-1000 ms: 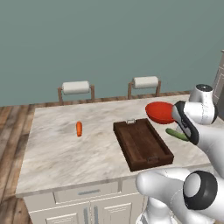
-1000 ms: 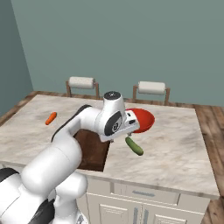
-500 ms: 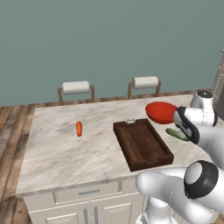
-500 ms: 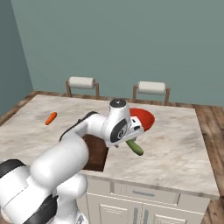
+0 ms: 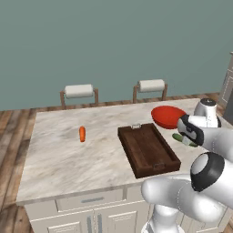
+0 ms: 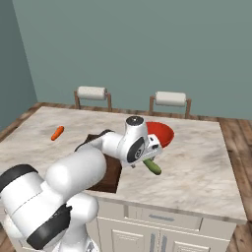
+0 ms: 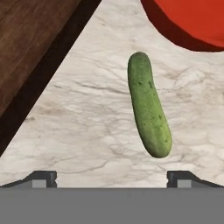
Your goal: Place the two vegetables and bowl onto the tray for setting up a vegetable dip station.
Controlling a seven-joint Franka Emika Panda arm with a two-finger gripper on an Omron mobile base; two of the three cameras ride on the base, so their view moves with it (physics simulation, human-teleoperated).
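Note:
A small green cucumber (image 7: 148,105) lies on the marble counter between the dark wooden tray (image 7: 30,35) and the red-orange bowl (image 7: 192,22). My gripper (image 7: 111,178) hovers just above it, open, with the cucumber between and ahead of the fingertips. In the left base view the hand (image 5: 187,136) partly covers the cucumber (image 5: 177,136) beside the bowl (image 5: 167,116) and right of the tray (image 5: 148,149). The orange carrot (image 5: 82,134) lies alone far to the left. The right base view shows the cucumber (image 6: 152,167) under the gripper (image 6: 149,156), the bowl (image 6: 162,134) and the carrot (image 6: 57,133).
Two stools with white cushioned backs (image 5: 79,90) (image 5: 151,85) stand behind the island. The counter's right edge (image 6: 231,162) is some way beyond the cucumber. Bare marble (image 5: 59,159) spreads around the carrot. My arm hides most of the tray (image 6: 110,174) in the right base view.
My hand has come down and slightly forward over the cucumber, staying open. The carrot, the bowl and the tray have not moved.

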